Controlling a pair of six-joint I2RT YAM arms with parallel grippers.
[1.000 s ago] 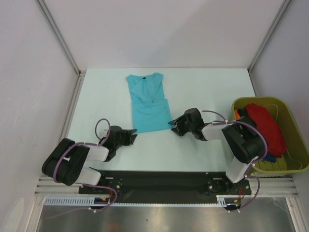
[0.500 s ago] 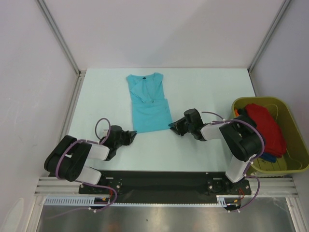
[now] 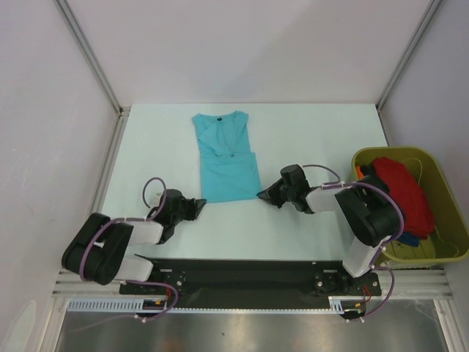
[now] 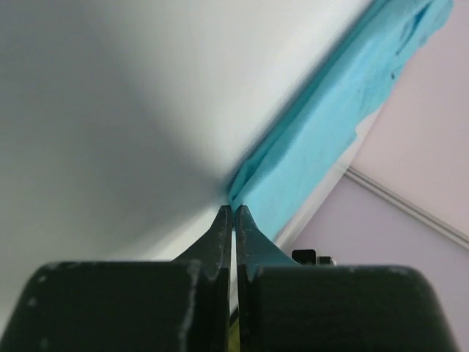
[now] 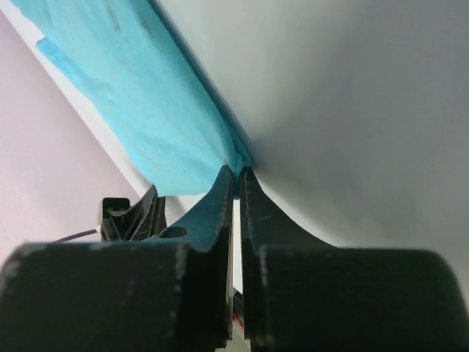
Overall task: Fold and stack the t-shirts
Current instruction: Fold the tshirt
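Observation:
A turquoise t-shirt (image 3: 228,158) lies flat mid-table, collar toward the far side, its sleeves folded in. My left gripper (image 3: 199,204) is low on the table at the shirt's near left corner, shut with the hem corner pinched at its tips (image 4: 234,209). At the near right corner my right gripper (image 3: 261,194) is also shut, with a bunch of turquoise cloth (image 5: 146,88) nipped between its tips (image 5: 237,170). The left wrist view shows the shirt (image 4: 330,125) stretching away from the fingers. More t-shirts, a red one (image 3: 401,189) on top, sit in a tub.
An olive-green tub (image 3: 445,220) stands at the right edge of the white table (image 3: 315,132), holding the red shirt with dark blue and orange cloth under it. Pale walls and metal frame posts close in the table's left, far and right sides.
Both grippers have gone from open to shut at the shirt's near corners. The left one hardly moved; the shirt has not moved.

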